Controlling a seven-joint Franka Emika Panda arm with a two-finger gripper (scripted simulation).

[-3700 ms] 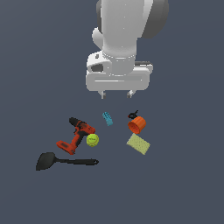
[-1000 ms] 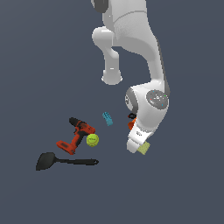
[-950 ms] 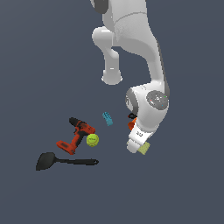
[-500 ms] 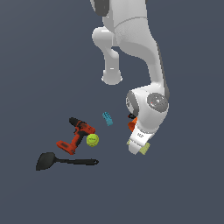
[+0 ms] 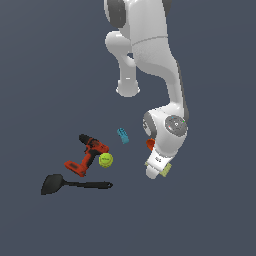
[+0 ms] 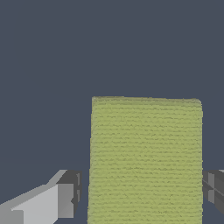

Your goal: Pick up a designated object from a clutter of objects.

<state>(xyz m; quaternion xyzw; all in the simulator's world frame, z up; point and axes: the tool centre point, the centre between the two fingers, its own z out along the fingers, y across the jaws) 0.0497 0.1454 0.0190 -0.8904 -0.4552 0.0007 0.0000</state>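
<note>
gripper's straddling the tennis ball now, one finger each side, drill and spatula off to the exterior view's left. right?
Not the tennis ball: it lies free beside the drill. The wrist view shows the gripper straddling the flat yellow-green pad, one finger at each side. Drill and spatula do lie toward the exterior view's left.

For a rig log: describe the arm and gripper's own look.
The arm is glossy white with rounded segments and dark grey joint bands; a grey disc with small red and green marks caps the wrist. The gripper has pale grey fingers with darker grey pads. No cables show.
</note>
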